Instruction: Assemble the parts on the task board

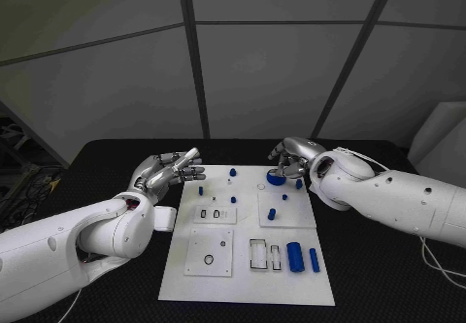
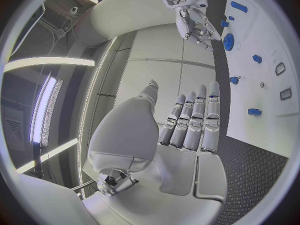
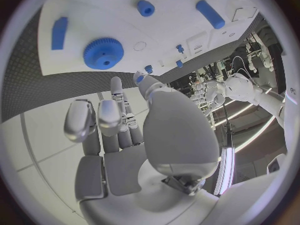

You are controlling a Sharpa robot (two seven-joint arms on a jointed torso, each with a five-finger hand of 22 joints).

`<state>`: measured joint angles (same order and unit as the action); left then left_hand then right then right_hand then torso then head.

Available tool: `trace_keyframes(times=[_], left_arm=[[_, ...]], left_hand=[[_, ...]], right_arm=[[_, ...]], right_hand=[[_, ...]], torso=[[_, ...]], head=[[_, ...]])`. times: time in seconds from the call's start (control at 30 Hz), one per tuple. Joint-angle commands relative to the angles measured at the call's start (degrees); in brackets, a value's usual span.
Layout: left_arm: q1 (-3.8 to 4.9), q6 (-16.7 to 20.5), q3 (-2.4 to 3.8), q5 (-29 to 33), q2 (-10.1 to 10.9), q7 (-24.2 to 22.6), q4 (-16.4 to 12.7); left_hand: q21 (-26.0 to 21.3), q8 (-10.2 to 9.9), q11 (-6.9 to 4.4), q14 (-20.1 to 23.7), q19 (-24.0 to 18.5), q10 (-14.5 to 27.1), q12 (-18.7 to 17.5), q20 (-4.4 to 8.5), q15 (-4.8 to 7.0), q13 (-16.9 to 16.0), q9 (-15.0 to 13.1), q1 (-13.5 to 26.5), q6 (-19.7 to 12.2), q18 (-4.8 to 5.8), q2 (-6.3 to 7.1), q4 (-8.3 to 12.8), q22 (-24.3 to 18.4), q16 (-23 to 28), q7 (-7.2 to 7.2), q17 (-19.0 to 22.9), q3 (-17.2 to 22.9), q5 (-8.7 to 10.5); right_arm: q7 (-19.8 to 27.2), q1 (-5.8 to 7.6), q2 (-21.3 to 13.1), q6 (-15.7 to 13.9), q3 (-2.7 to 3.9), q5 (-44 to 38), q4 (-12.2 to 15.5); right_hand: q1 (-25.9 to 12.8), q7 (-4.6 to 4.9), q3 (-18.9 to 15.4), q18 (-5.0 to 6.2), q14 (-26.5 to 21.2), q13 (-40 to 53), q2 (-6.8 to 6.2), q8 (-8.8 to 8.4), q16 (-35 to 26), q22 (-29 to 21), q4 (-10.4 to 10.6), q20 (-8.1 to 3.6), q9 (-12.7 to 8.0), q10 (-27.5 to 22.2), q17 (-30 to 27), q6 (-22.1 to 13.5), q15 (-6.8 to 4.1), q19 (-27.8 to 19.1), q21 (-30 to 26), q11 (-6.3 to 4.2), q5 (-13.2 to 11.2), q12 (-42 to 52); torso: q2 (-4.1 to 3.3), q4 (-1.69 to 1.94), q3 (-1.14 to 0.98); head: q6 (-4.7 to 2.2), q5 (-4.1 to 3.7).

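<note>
Head view shows me my right hand (image 1: 291, 158) over the board's (image 1: 248, 282) blue gear (image 1: 277, 180), fingers curled and holding nothing, while my left hand (image 1: 170, 171) hovers beside the board, fingers spread.

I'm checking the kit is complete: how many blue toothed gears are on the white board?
1. The gear lies near the task board's far edge, close by the right hand; that hand could hide another.
</note>
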<state>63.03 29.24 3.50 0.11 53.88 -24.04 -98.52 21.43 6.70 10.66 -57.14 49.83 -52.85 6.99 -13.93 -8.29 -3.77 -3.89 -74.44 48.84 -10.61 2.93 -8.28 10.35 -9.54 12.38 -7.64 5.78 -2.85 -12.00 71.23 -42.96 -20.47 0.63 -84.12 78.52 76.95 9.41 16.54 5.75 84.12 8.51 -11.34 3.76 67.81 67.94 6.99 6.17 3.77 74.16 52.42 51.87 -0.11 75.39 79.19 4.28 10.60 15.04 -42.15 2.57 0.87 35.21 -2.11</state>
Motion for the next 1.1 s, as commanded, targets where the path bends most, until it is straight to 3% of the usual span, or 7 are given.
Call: trace_keyframes(times=[0.03,0.1,0.17,0.23,0.33,0.57,1.1], left_arm=[[0.07,-1.08,0.05,-0.5,-0.02,-0.08,0.13],[0.07,-1.11,0.05,-0.5,-0.1,-0.07,0.24],[0.06,-1.15,0.05,-0.5,-0.19,-0.05,0.32],[0.06,-1.19,0.05,-0.5,-0.29,-0.04,0.39],[0.05,-1.24,0.04,-0.5,-0.41,0.0,0.47],[0.04,-1.33,0.04,-0.49,-0.52,0.09,0.62],[0.03,-1.28,0.04,-0.49,-0.62,0.12,0.8]], left_hand=[[-0.21,-0.18,0.33,0.28,-0.41,0.21,-0.23,-0.08,-0.17,0.06,0.09,0.01,0.08,0.68,-0.22,0.4,-0.07,0.22,0.96,-0.09,-0.04,0.13],[-0.21,-0.18,0.33,0.28,-0.41,0.21,-0.23,-0.08,-0.17,0.06,0.09,0.01,0.08,0.68,-0.22,0.4,-0.07,0.22,0.96,-0.09,-0.04,0.13],[-0.21,-0.18,0.33,0.28,-0.41,0.21,-0.23,-0.08,-0.17,0.06,0.09,0.01,0.08,0.68,-0.22,0.4,-0.07,0.22,0.96,-0.09,-0.04,0.13],[-0.21,-0.18,0.33,0.28,-0.41,0.21,-0.23,-0.08,-0.17,0.06,0.09,0.01,0.08,0.68,-0.22,0.4,-0.07,0.22,0.96,-0.09,-0.04,0.13],[-0.21,-0.18,0.33,0.28,-0.41,0.21,-0.23,-0.08,-0.17,0.06,0.09,0.01,0.08,0.68,-0.22,0.4,-0.07,0.22,0.96,-0.09,-0.04,0.13],[-0.21,-0.18,0.33,0.28,-0.41,0.21,-0.23,-0.08,-0.17,0.06,0.09,0.01,0.08,0.68,-0.22,0.4,-0.07,0.22,0.96,-0.09,-0.04,0.13],[-0.23,-0.23,0.33,0.24,-0.49,0.19,-0.29,-0.1,-0.17,0.05,0.08,0.01,0.11,0.68,-0.28,0.46,-0.07,0.28,0.92,-0.13,-0.05,0.13]], right_arm=[[1.67,0.13,-1.43,3.22,0.14,8.17,0.81],[1.44,0.13,-2.17,4.31,0.18,8.84,0.8],[1.11,0.13,-2.51,5.28,0.2,9.27,0.5],[0.63,0.13,-2.47,6.2,0.21,9.57,-0.13],[-0.08,0.13,-2.08,7.07,0.22,9.8,-1.14],[-1.24,0.12,-0.7,8.67,0.24,9.92,-3.24],[-3.27,0.11,1.5,10.89,0.24,8.47,-4.87]], right_hand=[[1.82,-0.4,-7.26,-1.81,1.34,4.54,0.61,0.29,3.36,3.51,1.8,-0.67,0.15,2.43,4.74,-1.99,-0.82,2.51,1.83,-0.76,1.38,5.17],[3.15,-0.65,-10.31,-2.42,2.37,10.03,0.72,0.58,7.27,6.47,2.66,-0.92,0.26,3.82,10.65,-2.21,-1.04,4.45,3.38,-0.98,2.22,11.42],[4.74,-0.61,-13.17,-2.96,3.09,31.5,1.29,1.03,11.33,9.1,4.34,-0.91,0.36,4.88,16.85,-2.38,-0.92,6.07,4.78,-0.89,2.65,31.84],[6.76,-0.13,-14.98,-3.38,3.06,50.32,2.47,1.9,14.1,11.4,7.81,-0.17,0.42,1.57,21.2,-2.69,0.08,7.26,5.97,-0.14,2.95,48.71],[7.82,0.32,-15.32,-3.82,3.55,60.01,2.64,2.32,15.97,13.55,9.04,0.27,0.35,4.33,24.42,-3.17,0.47,8.6,7.03,0.26,2.88,57.32],[8.01,0.55,-15.51,-4.39,4.08,66.35,3.25,2.92,17.78,16.18,9.24,0.67,0.35,6.7,27.8,-3.33,0.63,10.34,8.26,0.57,3.35,62.62],[7.91,0.27,-15.52,-5.22,4.8,72.82,4.65,4.31,19.82,19.84,8.33,0.75,0.51,10.16,31.97,-1.63,0.65,12.94,9.88,0.44,3.5,67.93]], torso=[[0.02,-0.08,-0.08],[0.02,-0.02,-0.1],[0.01,0.02,-0.07],[-0.04,0.03,-0.02],[-0.1,0.1,-0.02],[-0.07,0.16,0.11],[-0.05,0.12,0.06]], head=[[-0.15,-0.43],[-0.22,-0.69],[-0.3,-0.82],[-0.35,-0.81],[-0.36,-0.78],[-0.02,-0.89],[0.31,-0.87]])
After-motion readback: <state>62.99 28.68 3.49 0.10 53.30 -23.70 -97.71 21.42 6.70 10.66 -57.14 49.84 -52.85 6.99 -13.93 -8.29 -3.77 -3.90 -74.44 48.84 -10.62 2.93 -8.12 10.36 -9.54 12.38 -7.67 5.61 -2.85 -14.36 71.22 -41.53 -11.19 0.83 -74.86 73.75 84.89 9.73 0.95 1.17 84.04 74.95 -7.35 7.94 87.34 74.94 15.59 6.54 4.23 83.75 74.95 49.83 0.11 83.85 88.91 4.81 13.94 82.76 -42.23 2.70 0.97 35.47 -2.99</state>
